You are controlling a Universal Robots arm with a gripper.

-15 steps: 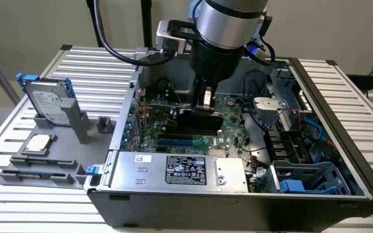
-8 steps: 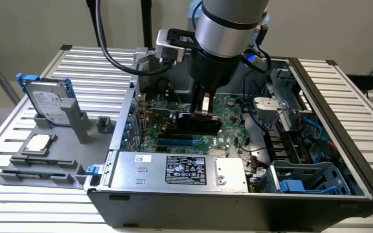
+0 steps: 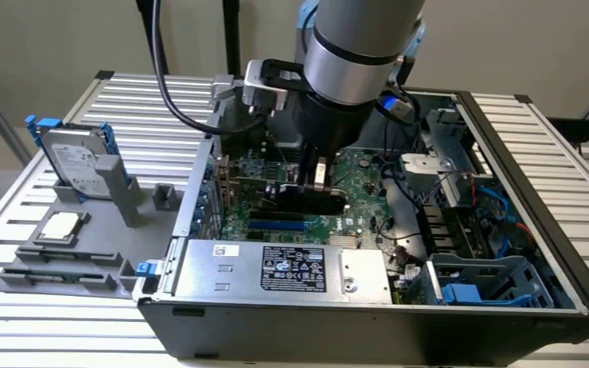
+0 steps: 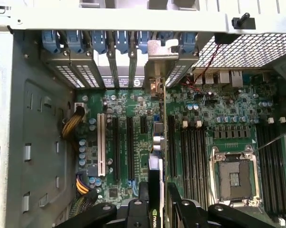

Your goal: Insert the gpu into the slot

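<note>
My gripper (image 3: 315, 182) reaches down into the open computer case (image 3: 540, 322) and is shut on the gpu (image 3: 310, 198), a thin black card held on edge just above the motherboard. In the wrist view the two black fingers (image 4: 143, 209) clamp the gpu (image 4: 155, 166), which I see edge-on. Its silvery bracket (image 4: 158, 59) stands at the case's rear openings. The slot (image 3: 277, 225) is a bright-blue strip on the board, slightly nearer the power supply than the card. Whether the card's edge touches the board is hidden.
A silver labelled power supply box (image 3: 284, 268) lies along part of one long side of the case. Black memory strips (image 4: 190, 156) and the CPU socket (image 4: 233, 178) lie beside the card, with a white slot (image 4: 101, 147) on its other side. A hard drive (image 3: 74, 161) stands on a grey fixture outside the case.
</note>
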